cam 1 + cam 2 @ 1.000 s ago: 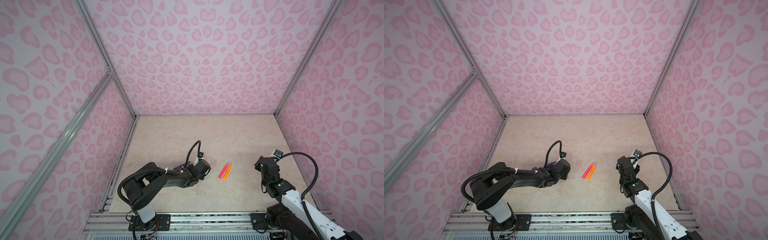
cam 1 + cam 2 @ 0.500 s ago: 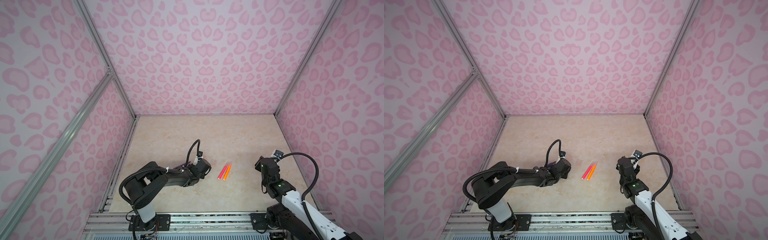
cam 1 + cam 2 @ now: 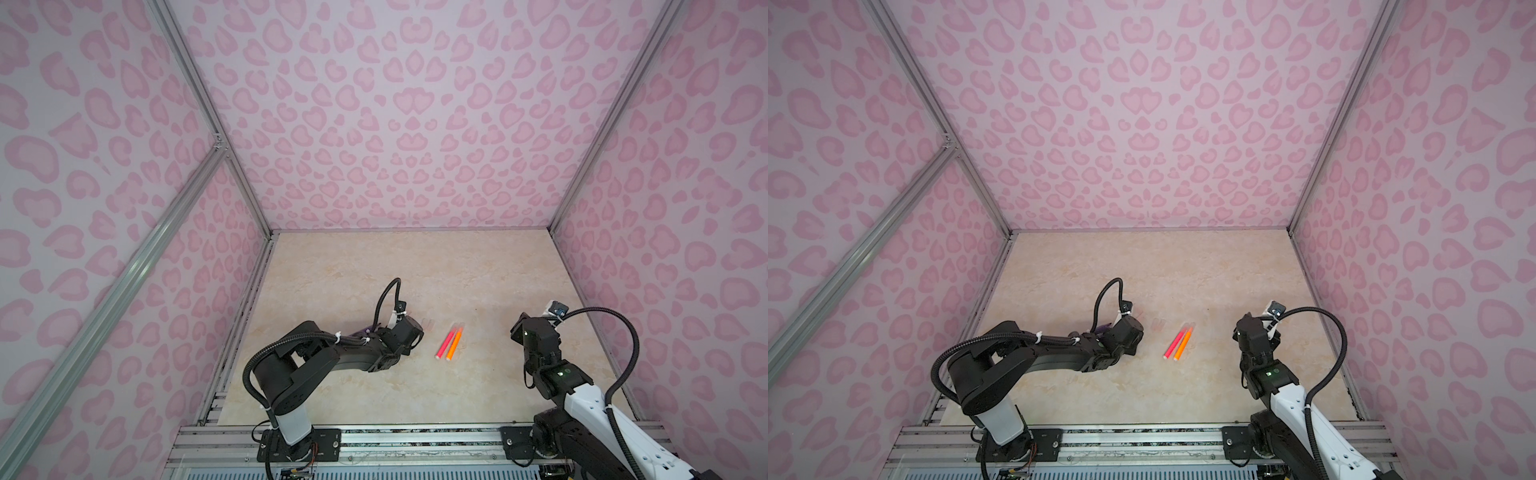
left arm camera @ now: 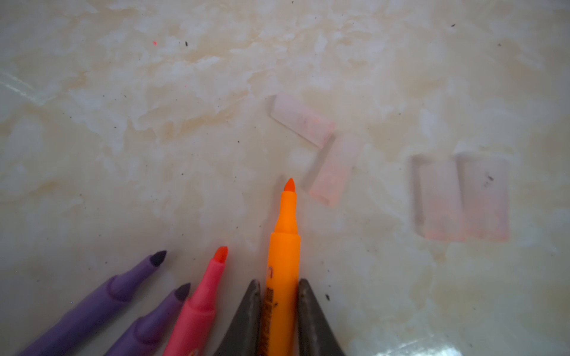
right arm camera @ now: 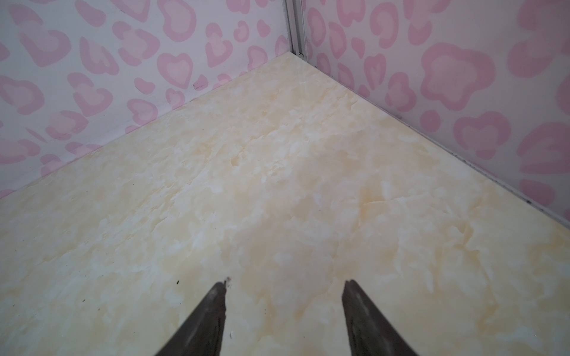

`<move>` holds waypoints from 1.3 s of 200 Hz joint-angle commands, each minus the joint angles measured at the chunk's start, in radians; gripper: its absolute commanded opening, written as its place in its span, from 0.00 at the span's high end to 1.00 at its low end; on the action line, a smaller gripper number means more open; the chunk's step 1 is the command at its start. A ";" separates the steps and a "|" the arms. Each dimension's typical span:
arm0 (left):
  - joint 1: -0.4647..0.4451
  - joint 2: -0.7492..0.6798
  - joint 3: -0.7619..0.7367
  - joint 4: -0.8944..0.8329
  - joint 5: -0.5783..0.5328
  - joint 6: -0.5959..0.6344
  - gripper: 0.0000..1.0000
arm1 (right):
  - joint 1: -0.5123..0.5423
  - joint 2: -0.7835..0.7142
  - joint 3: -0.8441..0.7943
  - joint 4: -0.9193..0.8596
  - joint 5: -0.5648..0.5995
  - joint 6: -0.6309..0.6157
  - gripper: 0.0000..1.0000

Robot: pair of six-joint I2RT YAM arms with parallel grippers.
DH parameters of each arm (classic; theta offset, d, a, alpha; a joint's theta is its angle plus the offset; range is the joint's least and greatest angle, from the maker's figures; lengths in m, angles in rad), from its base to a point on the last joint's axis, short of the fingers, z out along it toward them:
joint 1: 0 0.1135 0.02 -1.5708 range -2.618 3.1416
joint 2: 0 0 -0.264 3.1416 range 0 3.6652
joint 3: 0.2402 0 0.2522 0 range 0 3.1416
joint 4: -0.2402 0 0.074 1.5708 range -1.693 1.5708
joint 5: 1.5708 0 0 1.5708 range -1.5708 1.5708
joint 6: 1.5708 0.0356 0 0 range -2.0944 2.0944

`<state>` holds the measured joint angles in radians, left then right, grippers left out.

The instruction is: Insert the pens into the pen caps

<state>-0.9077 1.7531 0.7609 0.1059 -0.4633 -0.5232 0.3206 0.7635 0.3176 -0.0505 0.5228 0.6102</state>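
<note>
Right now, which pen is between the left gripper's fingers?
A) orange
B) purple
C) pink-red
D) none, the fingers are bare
A: in the left wrist view the orange pen sits between the two fingers of the left gripper, which press on both its sides. The pink-red pen lies beside it, outside the fingers.

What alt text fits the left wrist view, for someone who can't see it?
The left gripper pinches a slim orange felt-tip pen, its uncapped tip near four short clear plastic pen caps lying on the beige marbled tabletop. Beside it lie one pink-red felt-tip pen and two purple felt-tip pens, also uncapped.
</note>
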 commanded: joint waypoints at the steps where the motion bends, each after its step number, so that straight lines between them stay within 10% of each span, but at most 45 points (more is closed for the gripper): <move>1: 0.007 0.006 -0.014 -0.129 0.077 0.008 0.82 | 0.000 0.001 -0.008 0.006 0.012 0.000 0.38; 56: 0.043 -0.183 -0.005 -0.105 0.066 0.021 0.97 | 0.040 0.017 0.117 0.004 -0.140 0.010 0.33; 108: 0.051 -0.464 -0.165 0.110 0.197 0.032 0.97 | 0.492 0.113 0.212 0.168 -0.035 0.036 0.29; 182: 0.047 -0.488 -0.359 0.500 0.473 0.086 0.97 | 0.835 0.472 0.291 0.475 0.021 0.114 0.38; 260: 0.014 -0.712 -0.468 0.482 0.357 0.160 0.97 | 0.891 0.581 0.318 0.527 0.100 0.187 0.40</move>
<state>-0.8894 1.0843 0.3054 0.5613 -0.0555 -0.4107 1.2091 1.3476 0.6392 0.4438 0.5613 0.7715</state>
